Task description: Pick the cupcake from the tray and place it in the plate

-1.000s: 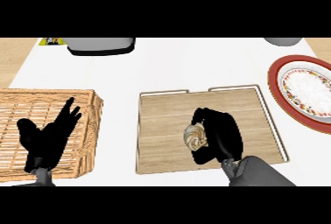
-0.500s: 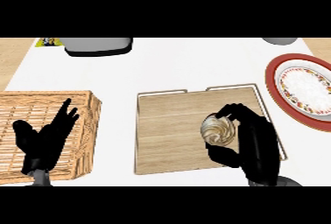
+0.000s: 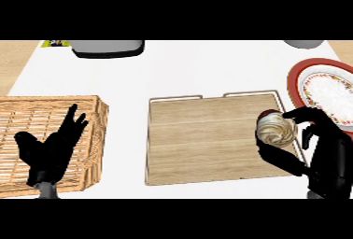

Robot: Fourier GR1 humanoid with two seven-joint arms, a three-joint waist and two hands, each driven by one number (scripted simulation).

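The robot's right hand (image 3: pixel 324 149), fingers curled around the cupcake (image 3: pixel 276 130), carries it over the tray's (image 3: pixel 207 140) right edge, next needing to reach the plate (image 3: pixel 324 88) just beyond.

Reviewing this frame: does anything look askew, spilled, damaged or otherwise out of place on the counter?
Nothing stands out. The right hand is curled round the cupcake over the wooden tray's right edge, beside the plate. The left hand rests open over the wicker basket. No spill or damage shows.
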